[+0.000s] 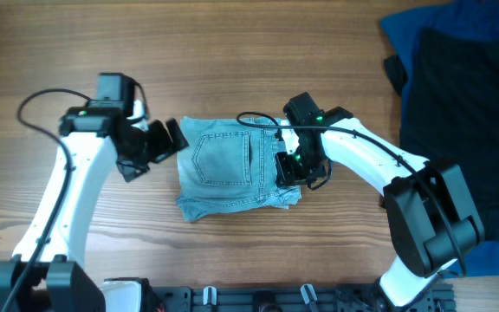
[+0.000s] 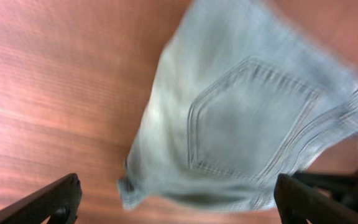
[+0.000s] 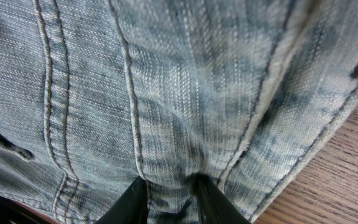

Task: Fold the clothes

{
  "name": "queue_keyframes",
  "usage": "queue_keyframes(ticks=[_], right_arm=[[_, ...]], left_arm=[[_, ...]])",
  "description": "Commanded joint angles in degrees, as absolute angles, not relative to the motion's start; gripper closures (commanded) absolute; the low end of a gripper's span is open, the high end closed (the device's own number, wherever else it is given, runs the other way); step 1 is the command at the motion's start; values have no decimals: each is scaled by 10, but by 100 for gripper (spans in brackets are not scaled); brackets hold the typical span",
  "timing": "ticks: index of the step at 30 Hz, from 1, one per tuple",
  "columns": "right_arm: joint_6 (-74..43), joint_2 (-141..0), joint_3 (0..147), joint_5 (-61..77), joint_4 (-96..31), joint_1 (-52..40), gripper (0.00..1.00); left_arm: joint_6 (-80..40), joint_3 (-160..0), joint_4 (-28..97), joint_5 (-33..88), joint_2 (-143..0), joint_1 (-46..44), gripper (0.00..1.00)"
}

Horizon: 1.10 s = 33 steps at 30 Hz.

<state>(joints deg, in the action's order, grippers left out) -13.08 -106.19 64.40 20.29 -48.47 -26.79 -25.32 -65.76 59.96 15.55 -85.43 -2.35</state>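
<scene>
The light blue denim shorts lie folded in the middle of the table, a stitched back pocket facing up. My left gripper is open and empty, just off the shorts' left edge; in the left wrist view the shorts show blurred between and beyond its spread fingers. My right gripper is at the shorts' right edge. In the right wrist view its fingers are shut on a pinch of the denim.
A large black garment lies over a dark blue cloth at the table's right side. Bare wooden tabletop surrounds the shorts.
</scene>
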Motion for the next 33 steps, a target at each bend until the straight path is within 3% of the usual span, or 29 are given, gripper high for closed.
queue_keyframes(ticks=[1, 8, 13, 15, 16, 17, 19, 20, 26, 33], right_arm=[[-141, -1065, 626, 155, -500, -264, 74], [-138, -1050, 626, 181, -492, -264, 74], [-139, -1050, 626, 181, -485, -264, 74], [-139, -1050, 626, 180, -481, -264, 74], [-139, -1050, 626, 180, -480, -264, 74], [-139, -1050, 626, 181, -478, -264, 74], [-139, -1050, 626, 181, -479, -264, 74], [-139, -1049, 627, 181, -478, -264, 75], [-106, -969, 673, 185, -484, -264, 78], [-173, -825, 710, 159, -461, -264, 71]], left_arm=[[-238, -648, 564, 170, -880, 6, 0], [-223, -643, 500, 229, -1025, 6, 0], [-99, -643, 473, 365, -1122, 4, 1], [-38, -642, 466, 388, -1135, -7, 12], [-25, -641, 464, 388, -1135, -13, 32], [-17, -641, 459, 391, -1135, -21, 64], [-17, -641, 455, 394, -1135, -25, 91], [-17, -642, 456, 401, -1132, -25, 96], [-17, -699, 484, 432, -1043, 39, 96], [-69, -724, 395, 361, -969, 228, 96]])
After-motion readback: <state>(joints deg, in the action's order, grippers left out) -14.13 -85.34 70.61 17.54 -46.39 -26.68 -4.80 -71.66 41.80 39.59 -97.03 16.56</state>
